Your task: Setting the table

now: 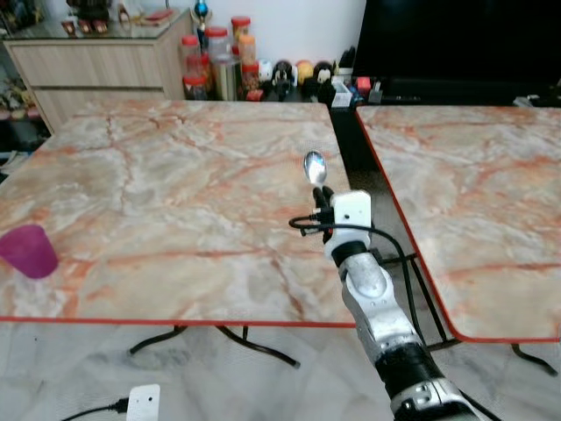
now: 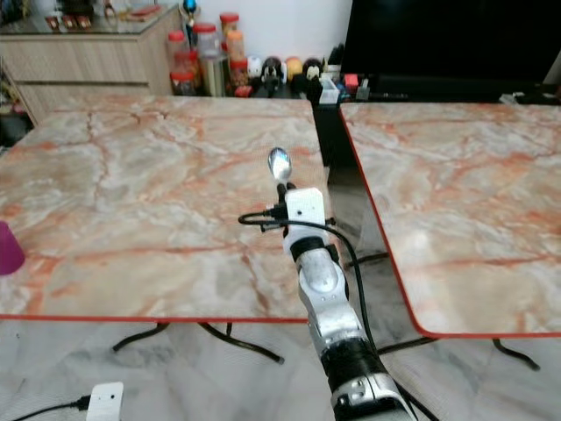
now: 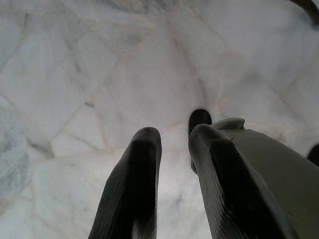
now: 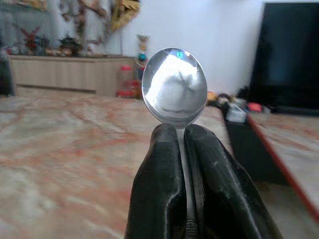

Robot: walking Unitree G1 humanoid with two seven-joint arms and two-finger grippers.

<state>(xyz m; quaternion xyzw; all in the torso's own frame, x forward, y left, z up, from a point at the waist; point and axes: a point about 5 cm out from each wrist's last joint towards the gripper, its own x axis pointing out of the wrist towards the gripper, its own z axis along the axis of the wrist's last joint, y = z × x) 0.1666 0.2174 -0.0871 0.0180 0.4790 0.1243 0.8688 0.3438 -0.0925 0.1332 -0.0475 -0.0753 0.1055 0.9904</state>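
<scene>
My right gripper point(image 1: 323, 195) is shut on the handle of a silver spoon point(image 1: 315, 167), whose bowl stands upright above the fingertips. It hovers over the right edge of the left marble table point(image 1: 175, 175). Seen from the right wrist, the spoon bowl point(image 4: 174, 87) rises just past the two black fingers point(image 4: 159, 169). A purple cup point(image 1: 28, 251) sits near the table's front left corner. My left gripper point(image 3: 174, 137) hangs over the pale stone floor, fingers slightly apart with nothing between them.
A second marble table point(image 1: 473, 193) stands to the right across a narrow gap. Jars and small items point(image 1: 219, 61) line the back wall beside a wooden cabinet point(image 1: 96, 66) and a black screen point(image 1: 456, 44). The white housing on my left gripper is above the floor.
</scene>
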